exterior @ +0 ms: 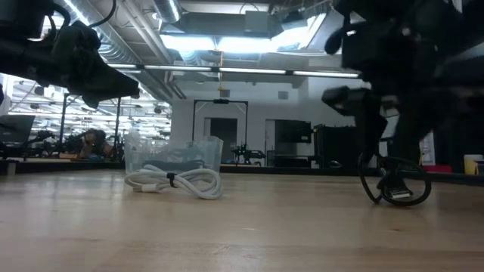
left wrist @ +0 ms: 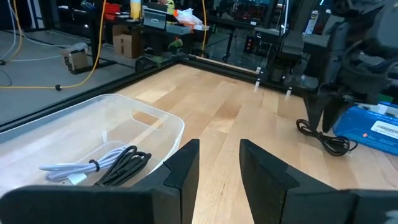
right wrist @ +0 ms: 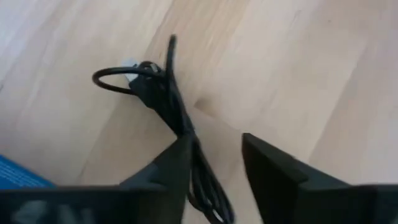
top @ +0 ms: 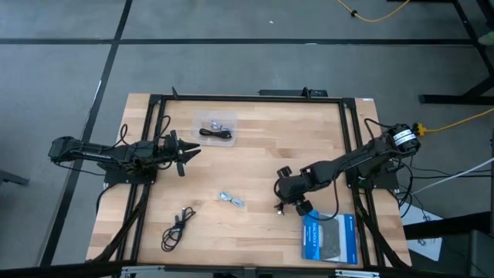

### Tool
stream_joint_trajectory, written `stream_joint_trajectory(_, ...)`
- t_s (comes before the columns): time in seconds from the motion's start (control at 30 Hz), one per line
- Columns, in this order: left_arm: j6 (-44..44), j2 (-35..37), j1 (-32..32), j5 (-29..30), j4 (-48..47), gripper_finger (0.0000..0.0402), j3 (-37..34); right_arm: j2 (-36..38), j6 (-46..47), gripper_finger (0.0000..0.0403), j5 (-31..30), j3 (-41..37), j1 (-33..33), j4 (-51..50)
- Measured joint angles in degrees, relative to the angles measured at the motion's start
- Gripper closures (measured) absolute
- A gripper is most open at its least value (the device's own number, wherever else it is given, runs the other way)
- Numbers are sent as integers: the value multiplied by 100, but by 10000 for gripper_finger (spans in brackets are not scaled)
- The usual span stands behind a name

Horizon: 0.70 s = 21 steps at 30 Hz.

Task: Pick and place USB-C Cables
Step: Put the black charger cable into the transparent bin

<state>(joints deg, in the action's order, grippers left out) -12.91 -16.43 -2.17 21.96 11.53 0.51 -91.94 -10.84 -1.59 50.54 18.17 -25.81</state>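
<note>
Right wrist view: I'm hovering my right hand (right wrist: 214, 155), fingers apart, over the black cable (right wrist: 163, 99); next, descending and closing.

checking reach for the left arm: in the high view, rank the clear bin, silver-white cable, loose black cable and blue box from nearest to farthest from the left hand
From the left hand:
1. Clear bin, toward the table's far edge.
2. Silver-white cable, mid-table.
3. Loose black cable, near front edge; close to the silver-white one's distance.
4. Blue box, right front corner.
</note>
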Motion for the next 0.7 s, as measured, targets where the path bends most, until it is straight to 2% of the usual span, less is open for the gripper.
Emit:
stream_joint_trajectory(0.2,0,0,0,2,0,294,0,0,184,373,-27,346,-2,-649)
stream_joint_trajectory(0.3,1,0,2,2,-1,294,0,0,456,396,0,385,0,-627)
stream_joint_trajectory(0.43,0,0,0,4,-2,294,0,0,463,374,189,385,4,-597)
stream_joint_trajectory(0.53,0,0,2,4,-2,294,0,0,460,343,461,388,4,-574)
stream_joint_trajectory(0.7,0,0,2,4,-2,294,0,0,491,283,474,388,4,-474)
